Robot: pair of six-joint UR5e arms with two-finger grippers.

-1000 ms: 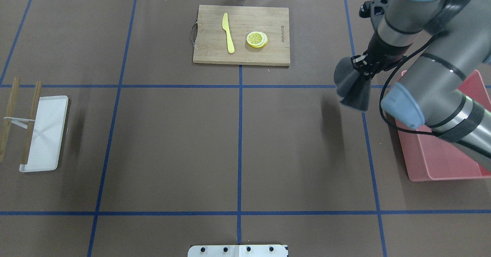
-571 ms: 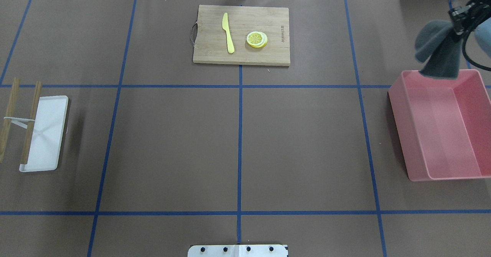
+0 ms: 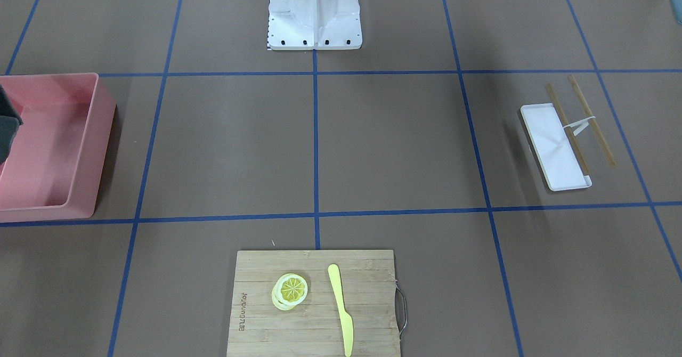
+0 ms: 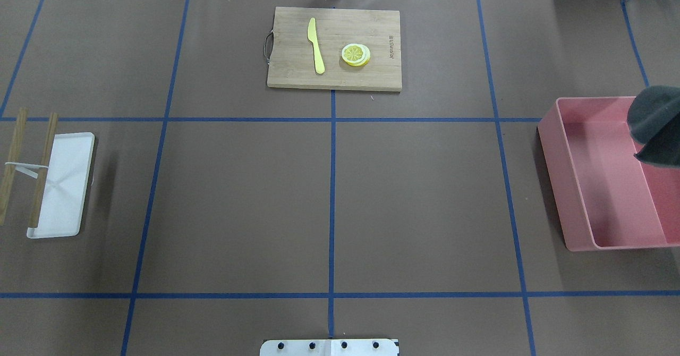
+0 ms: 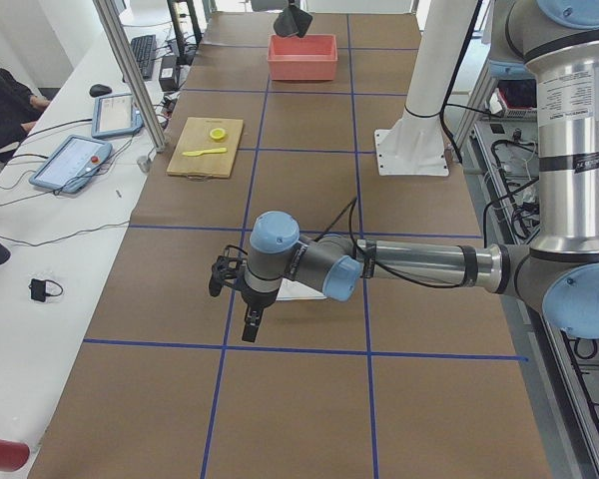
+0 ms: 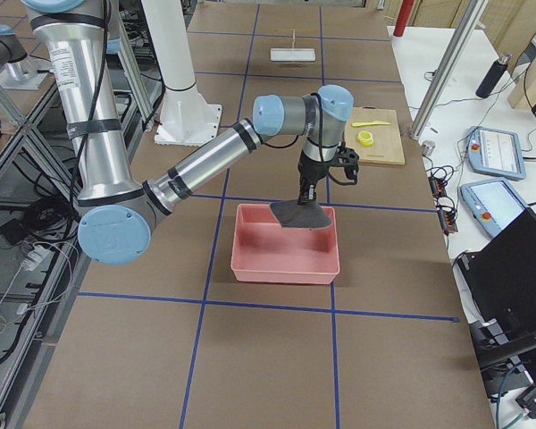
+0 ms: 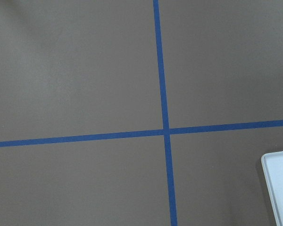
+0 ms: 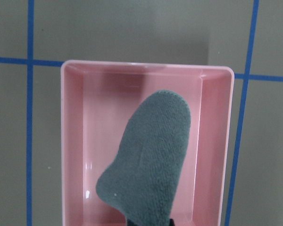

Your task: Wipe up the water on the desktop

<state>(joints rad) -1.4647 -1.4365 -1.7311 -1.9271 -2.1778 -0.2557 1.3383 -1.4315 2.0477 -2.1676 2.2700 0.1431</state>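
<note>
A grey cloth [image 4: 656, 125] is hanging below the right gripper [image 6: 305, 195], over the 12 o'clock end of the pink bin [image 4: 563, 186]. In the overhead view the bin is sitting at 3 o'clock on the brown worktop [image 4: 239, 202]. That gripper is clamping the cloth, as I can tell from the side view. The left gripper [image 5: 250, 327] is hovering above the worktop near the white tray [image 4: 69, 207] at 9 o'clock; whether it is apart or together, I cannot tell. A cutting board [image 4: 372, 74] is lying at 12 o'clock.

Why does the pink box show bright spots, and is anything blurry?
Right wrist view: white glints inside the pink bin look like lamp reflections; the grey cloth near the lens looks slightly soft. Overhead view: sharp throughout, faint shadow beside the white tray.
</note>
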